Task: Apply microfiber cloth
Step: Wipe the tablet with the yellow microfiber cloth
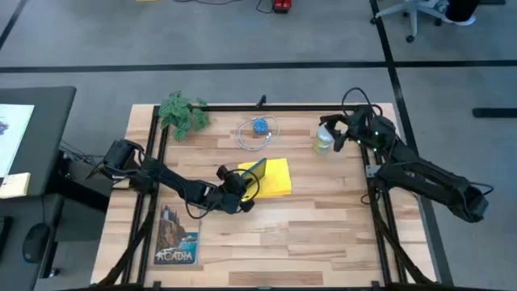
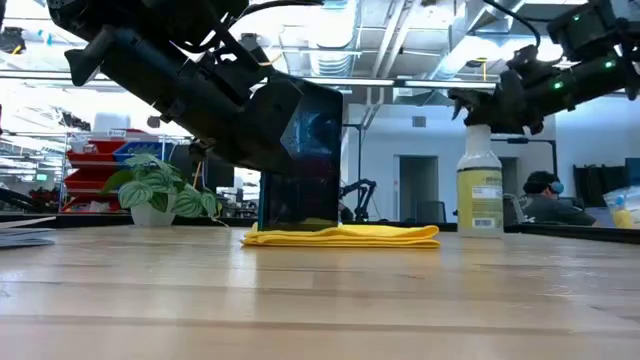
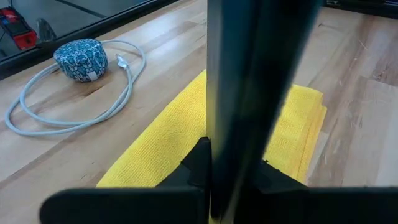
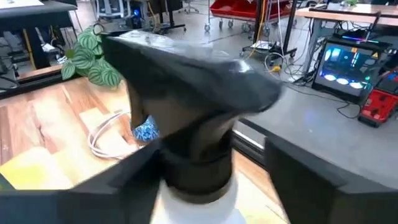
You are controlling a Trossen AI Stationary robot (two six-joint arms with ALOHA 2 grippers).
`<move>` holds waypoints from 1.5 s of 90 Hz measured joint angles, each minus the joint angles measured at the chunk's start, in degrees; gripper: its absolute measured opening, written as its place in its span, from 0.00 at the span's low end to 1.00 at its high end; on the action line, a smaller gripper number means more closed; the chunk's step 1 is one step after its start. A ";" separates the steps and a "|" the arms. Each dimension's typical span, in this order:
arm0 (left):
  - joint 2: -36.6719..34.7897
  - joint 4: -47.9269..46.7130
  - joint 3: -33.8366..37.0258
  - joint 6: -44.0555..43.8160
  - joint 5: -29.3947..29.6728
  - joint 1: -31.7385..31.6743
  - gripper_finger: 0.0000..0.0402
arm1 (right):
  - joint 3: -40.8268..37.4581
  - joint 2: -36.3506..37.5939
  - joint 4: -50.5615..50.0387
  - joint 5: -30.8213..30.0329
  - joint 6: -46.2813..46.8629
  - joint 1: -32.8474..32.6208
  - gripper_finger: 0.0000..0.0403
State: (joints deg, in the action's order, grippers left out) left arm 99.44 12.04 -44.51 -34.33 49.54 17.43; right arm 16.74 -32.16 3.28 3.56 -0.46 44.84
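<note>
Left arm holds tablet on edge over the cloth; right arm is at the spray bottle.

Left gripper (image 1: 235,191) is clamped on the dark tablet (image 1: 254,170), which stands upright with its lower edge on the microfiber cloth (image 1: 277,178). The cloth lies folded flat mid-table, just short of the coiled cable with the blue puck (image 1: 258,127). Right gripper (image 1: 332,133) is at the head of the spray bottle (image 2: 480,190), near the table's far right edge; can't tell whether its fingers are closed on it. To do this step well, the left arm should probably keep its grip firm and lower the tablet slowly, keeping it centred on the cloth without dragging or bunching it.
</note>
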 joint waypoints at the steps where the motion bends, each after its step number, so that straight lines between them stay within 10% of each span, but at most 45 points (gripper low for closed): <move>1: 0.00 0.01 0.00 0.00 -0.01 0.00 0.02 | 0.10 0.00 -0.09 -0.01 -0.01 0.00 0.78; 60: 0.05 0.70 0.07 -0.30 -0.07 -0.02 0.02 | 16.92 0.02 -10.77 0.53 -5.17 -8.31 0.86; 83: 0.22 6.66 0.17 3.07 -1.83 -0.61 0.02 | 17.76 -3.24 -11.05 8.83 -4.01 -24.18 0.85; 135: 0.02 12.95 0.11 14.52 -8.08 -6.32 0.02 | 17.70 -27.72 -5.46 -0.58 0.05 -55.43 0.77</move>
State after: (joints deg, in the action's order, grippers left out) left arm 99.46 25.00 -44.40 -19.80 41.46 11.11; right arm 34.44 -59.88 -2.17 2.98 -0.40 -10.59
